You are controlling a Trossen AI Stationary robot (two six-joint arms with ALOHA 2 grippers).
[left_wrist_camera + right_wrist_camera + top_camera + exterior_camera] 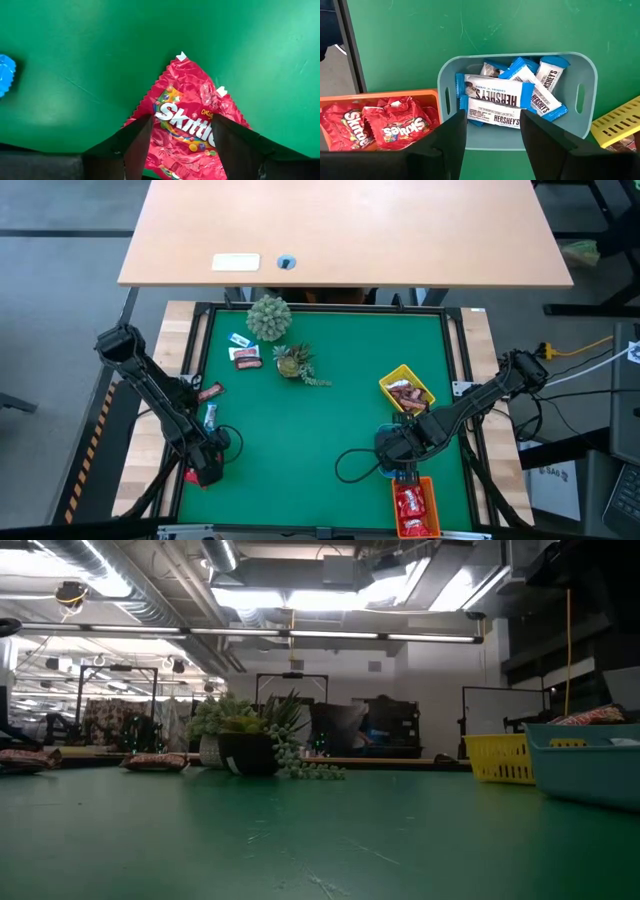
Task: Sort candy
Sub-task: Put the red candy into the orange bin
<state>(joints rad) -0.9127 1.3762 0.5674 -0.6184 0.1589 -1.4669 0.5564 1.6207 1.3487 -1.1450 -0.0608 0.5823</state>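
Observation:
A shiny red packet [185, 105] of candy lies flat on the green mat near the table's left front corner, also visible in the high view [193, 477]. My left gripper [181, 120] points down over it, open, with one finger on each side of its printed middle. My right gripper [492, 114] hangs open and empty at the front right [398, 452], above a blue tray [445, 85] of blue-and-white bars [495, 92]. More candy lies loose at the left: one piece [210, 392], a blue-and-white one [210, 417] and a few at the far left [244, 355]. My left gripper's fingers [137, 145] come at the red packet from above, pointing down, and overlap its two side edges in the left wrist view. The packet still lies flat on the mat. I cannot tell whether the fingertips touch it.
An orange tray [380, 94] holds red packets [395, 125], and a yellow tray [392, 380] holds brown bars. Two small green plants [268, 317] [295, 362] stand at the far middle. A blue wrapper [5, 75] lies beside the left gripper. The mat's middle [300, 430] is bare.

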